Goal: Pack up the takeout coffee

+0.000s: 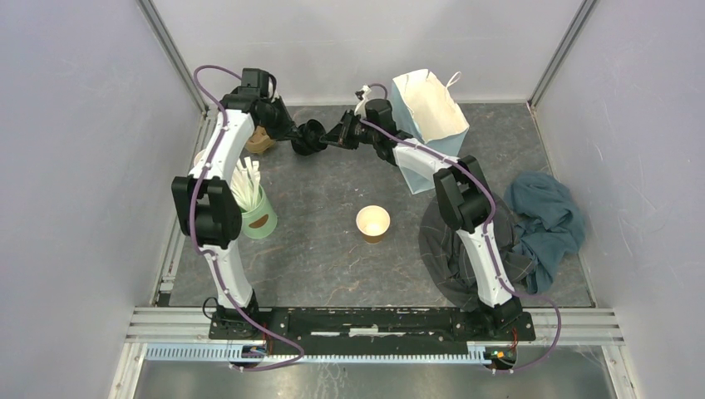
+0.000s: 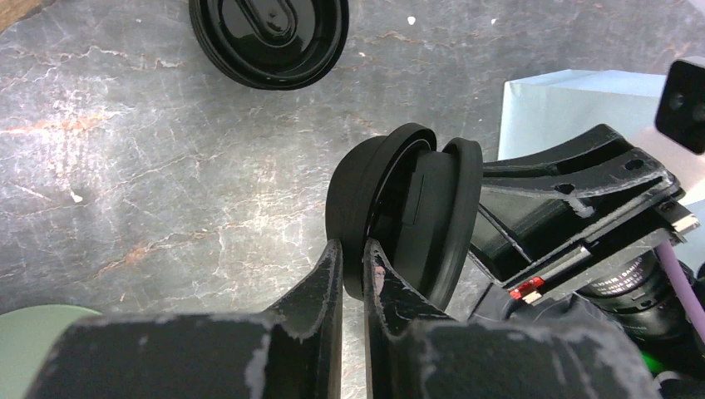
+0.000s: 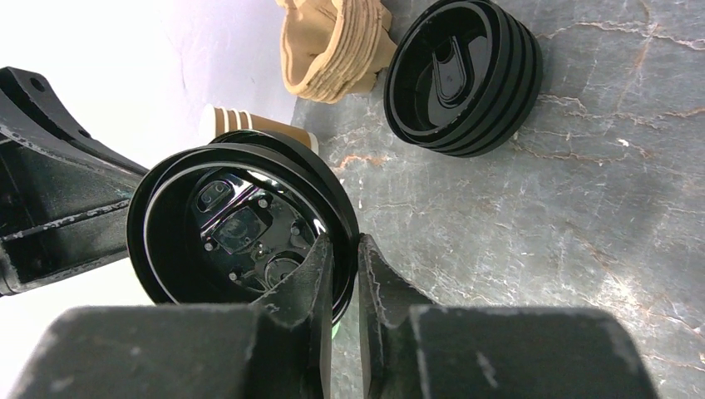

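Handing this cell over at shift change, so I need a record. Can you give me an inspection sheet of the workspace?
Surface: grey marbled mat, no spills seen.
Job's things: brown paper cup upright mid-table, unlidded; two nested black lids held between the grippers, partly apart.
Clutter: lid stack, pulp carriers, green cup of sticks, paper bag, grey cloth, blue cloth.
Grippers: left gripper and right gripper each shut on a lid rim.
Cables: purple cable along each arm, no snag seen.
Surroundings: plain grey walls; metal frame rails and a stack of paper cups by the left wall also seen.
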Motion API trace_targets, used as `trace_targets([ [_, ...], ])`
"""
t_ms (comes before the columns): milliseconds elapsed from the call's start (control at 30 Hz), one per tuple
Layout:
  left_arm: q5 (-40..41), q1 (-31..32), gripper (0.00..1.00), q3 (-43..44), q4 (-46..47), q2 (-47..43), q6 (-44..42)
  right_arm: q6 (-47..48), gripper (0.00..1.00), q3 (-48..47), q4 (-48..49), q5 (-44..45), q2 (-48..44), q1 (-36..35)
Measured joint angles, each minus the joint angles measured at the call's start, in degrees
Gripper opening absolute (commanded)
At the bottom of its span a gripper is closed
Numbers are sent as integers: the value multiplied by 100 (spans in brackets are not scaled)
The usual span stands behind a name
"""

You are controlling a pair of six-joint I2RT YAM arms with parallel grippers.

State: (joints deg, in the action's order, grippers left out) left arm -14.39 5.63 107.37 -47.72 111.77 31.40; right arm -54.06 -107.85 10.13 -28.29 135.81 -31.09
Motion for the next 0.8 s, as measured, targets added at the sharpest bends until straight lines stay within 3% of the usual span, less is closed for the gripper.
trace_targets([
  [233,393,79,2,59,-323,28,-90,557,21,-181,-496,166,0,-81],
  [367,546,122,2,68,-341,28,-109,1027,29,-437,-872,361,0,-116],
  [533,828,168,2,136,-343,28,-223,1609,29,-577,-1384,647,0,-111],
  [600,872,186,2,173,-343,28,-234,1740,26,-629,-1532,721,0,-105],
  [800,1054,223,2,210,-361,28,-275,1908,0,-680,-1589,778,0,-116],
])
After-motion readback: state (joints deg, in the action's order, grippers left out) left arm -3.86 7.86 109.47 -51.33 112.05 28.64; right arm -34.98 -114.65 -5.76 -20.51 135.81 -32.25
